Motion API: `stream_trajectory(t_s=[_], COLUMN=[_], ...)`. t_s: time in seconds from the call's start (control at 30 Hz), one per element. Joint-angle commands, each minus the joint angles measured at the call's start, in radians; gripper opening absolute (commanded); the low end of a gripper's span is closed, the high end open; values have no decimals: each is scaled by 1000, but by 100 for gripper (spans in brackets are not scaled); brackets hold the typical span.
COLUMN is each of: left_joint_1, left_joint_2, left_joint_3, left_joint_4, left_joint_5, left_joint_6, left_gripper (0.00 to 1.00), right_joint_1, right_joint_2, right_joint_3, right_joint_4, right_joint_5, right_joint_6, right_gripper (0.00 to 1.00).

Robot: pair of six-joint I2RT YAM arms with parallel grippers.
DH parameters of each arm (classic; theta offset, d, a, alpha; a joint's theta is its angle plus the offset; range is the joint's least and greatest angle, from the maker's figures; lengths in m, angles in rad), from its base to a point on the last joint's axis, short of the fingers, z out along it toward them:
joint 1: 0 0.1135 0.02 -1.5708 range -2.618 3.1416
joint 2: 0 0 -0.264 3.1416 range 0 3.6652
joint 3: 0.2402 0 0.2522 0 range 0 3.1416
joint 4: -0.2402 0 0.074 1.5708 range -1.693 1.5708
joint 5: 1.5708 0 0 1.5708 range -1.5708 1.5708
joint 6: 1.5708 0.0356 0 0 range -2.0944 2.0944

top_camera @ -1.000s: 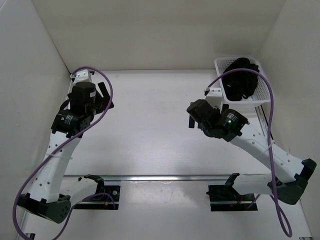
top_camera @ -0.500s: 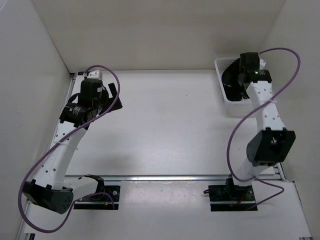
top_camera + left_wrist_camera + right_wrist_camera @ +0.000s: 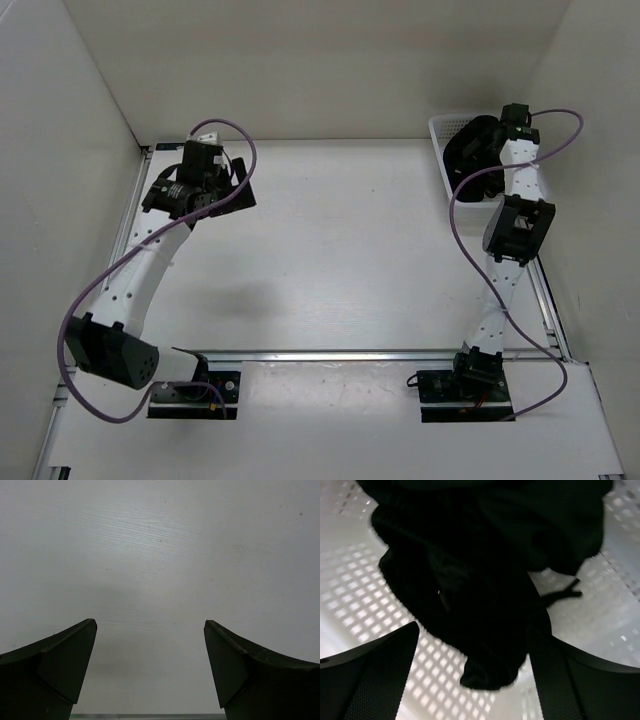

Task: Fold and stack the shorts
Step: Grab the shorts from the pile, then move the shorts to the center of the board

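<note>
The black shorts lie bunched up in the white mesh basket at the back right. In the right wrist view the shorts fill the upper frame, and a thin drawstring trails onto the basket floor. My right gripper reaches down into the basket, open, with a hanging fold of the fabric between its fingers. Whether the right finger touches the cloth I cannot tell. My left gripper hovers open over bare table at the back left, and the left wrist view shows nothing between its fingers.
White walls close in the table on the left, back and right. A metal rail crosses the table near the arm bases. The right arm's purple cable loops beside the basket.
My right arm has swung from mid-table back and down into the basket, onto the shorts, and its jaws have narrowed slightly. The left arm has stretched further back and right.
</note>
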Motion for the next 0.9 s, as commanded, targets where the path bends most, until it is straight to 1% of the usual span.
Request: stream_trajectory(t_s=[0.0, 0.03, 0.1, 0.17, 0.2, 0.27, 0.3, 0.33, 0.43, 0.53, 0.6, 0.63, 0.7, 0.77, 0.83, 0.87], left_joint_1=[-4, -4, -4, -4, -4, -4, -4, -4, -4, -4, -4, 7, 31, 93, 146, 163], left_joint_2=[38, 49, 73, 87, 96, 97, 97, 97, 87, 46, 23, -6, -35, -78, -104, -124], left_joint_3=[62, 62, 86, 96, 96, 105, 105, 105, 96, 84, 74, 65, 54, 54, 45, 45], left_joint_4=[-2, -2, -2, -2, -2, -2, -2, -2, -2, -2, -2, -2, -12, -21, -21, -12], left_joint_5=[18, 18, 18, 8, 8, 17, 17, 34, 57, 78, 78, 78, 78, 106, 152, 167], left_joint_6=[18, 18, 29, 29, 38, 38, 29, 29, 6, -4, -4, -4, -14, -14, -14, -1], left_gripper=[100, 100, 100, 100, 100, 100, 100, 100, 100, 100, 100, 100, 100, 100, 100, 100], right_joint_1=[-4, -4, -4, -4, -4, -4, -4, -4, 8, 42, 76, 88, 128, 181, 229, 287], right_joint_2=[65, 74, 74, 74, 46, 3, -51, -85, -230, -358, -433, -459, -545, -620, -662, -695], right_joint_3=[98, 98, 89, 80, 66, 31, 22, -4, -18, 38, 126, 152, 169, 160, 144, 119], right_joint_4=[3, 3, 46, 68, 88, 111, 124, 138, 186, 210, 211, 211, 264, 324, 338, 352], right_joint_5=[-59, -59, -83, -100, -117, -131, -131, -148, -178, -234, -283, -328, -401, -498, -518, -530], right_joint_6=[8, 8, 17, 38, 38, 57, 57, 71, 92, 92, 83, 83, 98, 126, 137, 137], right_gripper=[90, 89, 68, 38, 20, 9, 3, 0, 0, 0, 0, 0, 0, 0, 0, 0])
